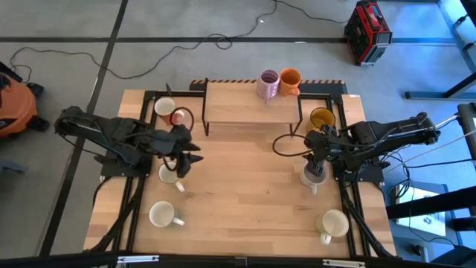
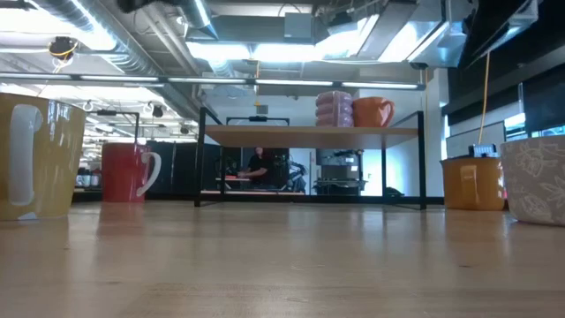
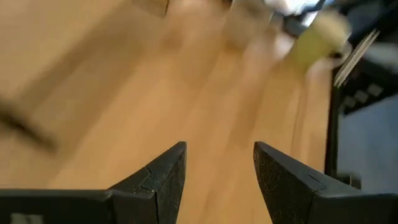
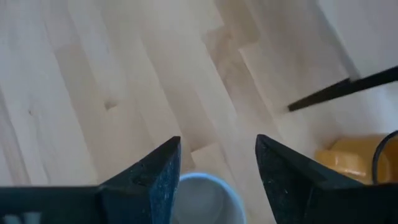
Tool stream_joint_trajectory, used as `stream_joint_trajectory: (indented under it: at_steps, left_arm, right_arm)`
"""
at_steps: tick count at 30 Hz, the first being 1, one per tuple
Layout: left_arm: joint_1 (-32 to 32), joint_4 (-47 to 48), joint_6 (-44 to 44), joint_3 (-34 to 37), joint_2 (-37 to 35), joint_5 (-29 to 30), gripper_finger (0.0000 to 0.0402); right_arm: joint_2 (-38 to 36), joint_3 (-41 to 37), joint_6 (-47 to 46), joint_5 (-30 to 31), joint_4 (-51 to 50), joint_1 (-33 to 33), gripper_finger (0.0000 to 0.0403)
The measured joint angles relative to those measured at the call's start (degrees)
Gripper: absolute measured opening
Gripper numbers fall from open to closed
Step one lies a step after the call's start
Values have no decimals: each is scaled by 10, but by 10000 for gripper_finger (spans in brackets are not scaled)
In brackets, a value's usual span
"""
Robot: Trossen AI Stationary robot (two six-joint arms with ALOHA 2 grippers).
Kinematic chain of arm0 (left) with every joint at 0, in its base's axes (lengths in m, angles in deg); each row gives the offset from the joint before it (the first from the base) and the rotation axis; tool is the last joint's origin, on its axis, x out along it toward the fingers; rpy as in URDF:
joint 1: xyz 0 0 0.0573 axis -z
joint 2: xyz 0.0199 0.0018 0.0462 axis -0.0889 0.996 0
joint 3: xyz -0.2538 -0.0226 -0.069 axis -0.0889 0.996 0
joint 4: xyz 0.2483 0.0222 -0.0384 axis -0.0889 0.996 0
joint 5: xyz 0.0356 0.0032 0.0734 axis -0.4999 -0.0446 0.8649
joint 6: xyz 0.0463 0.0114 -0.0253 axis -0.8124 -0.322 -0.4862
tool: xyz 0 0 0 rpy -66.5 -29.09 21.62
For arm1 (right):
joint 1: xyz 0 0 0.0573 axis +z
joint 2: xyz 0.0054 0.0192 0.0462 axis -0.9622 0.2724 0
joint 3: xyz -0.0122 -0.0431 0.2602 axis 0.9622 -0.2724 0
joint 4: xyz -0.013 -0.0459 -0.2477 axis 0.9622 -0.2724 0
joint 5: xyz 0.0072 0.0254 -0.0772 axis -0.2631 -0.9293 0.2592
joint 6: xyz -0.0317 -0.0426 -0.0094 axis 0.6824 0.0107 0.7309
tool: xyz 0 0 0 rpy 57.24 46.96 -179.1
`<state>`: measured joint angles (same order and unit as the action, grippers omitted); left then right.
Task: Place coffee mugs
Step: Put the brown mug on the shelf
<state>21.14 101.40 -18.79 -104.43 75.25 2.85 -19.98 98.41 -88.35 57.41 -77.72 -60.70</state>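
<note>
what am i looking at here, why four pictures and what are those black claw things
It is a robot with two dark arms at a wooden table, filmed by four cameras: one overhead, one level with the tabletop, one on each wrist. The black claws are its two-finger grippers. The left gripper is open over bare wood, holding nothing. The right gripper is open high above a grey mug, which stands on the table. A purple mug and an orange mug stand on a small raised shelf. A mustard mug, a red mug and some pale mugs stand around the table.
</note>
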Motion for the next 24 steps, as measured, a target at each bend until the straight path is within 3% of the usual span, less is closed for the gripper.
stream_joint_trajectory:
  at_steps: [4, 9, 13, 24]
  left_arm:
    - [14, 139, 118, 0, 1, -44, 182]
    - [17, 256, 326, 19, 6, -62, 182]
    - [23, 262, 344, 61, 7, -116, 182]
    - [23, 249, 370, 196, 8, -152, 182]
  right_arm:
    - [0, 0, 22, 9, 29, 0, 198]
    - [0, 0, 37, 10, 51, 0, 198]
    - [0, 0, 38, 10, 55, 0, 198]
    - [0, 0, 36, 10, 55, 0, 198]
